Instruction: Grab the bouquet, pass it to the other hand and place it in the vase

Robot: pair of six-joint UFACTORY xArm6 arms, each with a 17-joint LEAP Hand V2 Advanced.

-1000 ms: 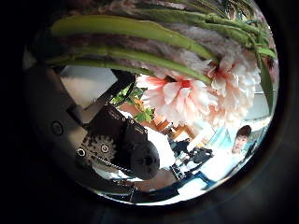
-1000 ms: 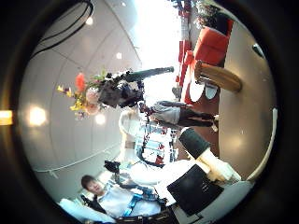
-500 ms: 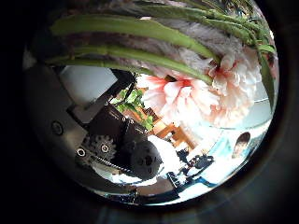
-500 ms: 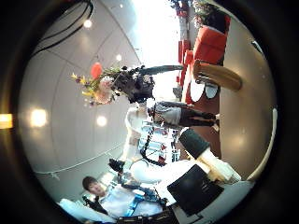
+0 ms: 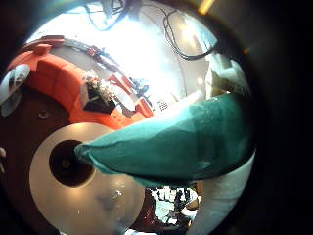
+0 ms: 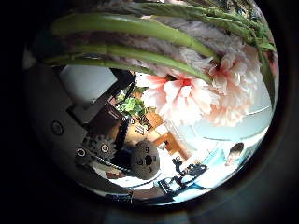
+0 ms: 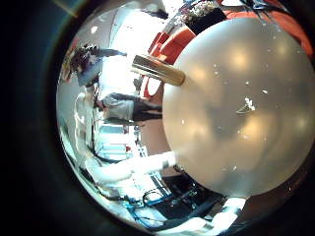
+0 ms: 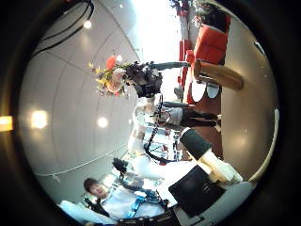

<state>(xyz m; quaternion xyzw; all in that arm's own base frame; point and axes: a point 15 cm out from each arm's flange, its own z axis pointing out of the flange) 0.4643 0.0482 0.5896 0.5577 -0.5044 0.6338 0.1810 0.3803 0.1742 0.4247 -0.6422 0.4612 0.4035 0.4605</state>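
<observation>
The bouquet [image 6: 192,89], pink and white flowers on green stems [image 6: 131,28], lies close across my left palm, and my left hand [image 6: 121,149] curls round it. In the right thumb side view the left hand [image 8: 148,80] holds the bouquet [image 8: 111,75] high, stems pointing toward the tan cylindrical vase [image 8: 218,75]. The vase [image 7: 157,69] stands on a pale glossy round surface [image 7: 236,108]. A dark round mouth [image 5: 68,164] in a pale disc lies under the left palm, partly behind the bouquet's teal-wrapped stem end. A finger of my right hand [image 8: 209,158] reaches out straight, holding nothing.
Red seats [image 5: 59,78] stand beyond the vase, also seen as red seats [image 8: 209,47] from the right hand. The left arm [image 8: 155,118] runs down from the raised hand. Ceiling lights show behind the bouquet.
In the right thumb side view the left hand with the bouquet has moved steadily toward the line above the vase. The flowers stay in the left hand's grip.
</observation>
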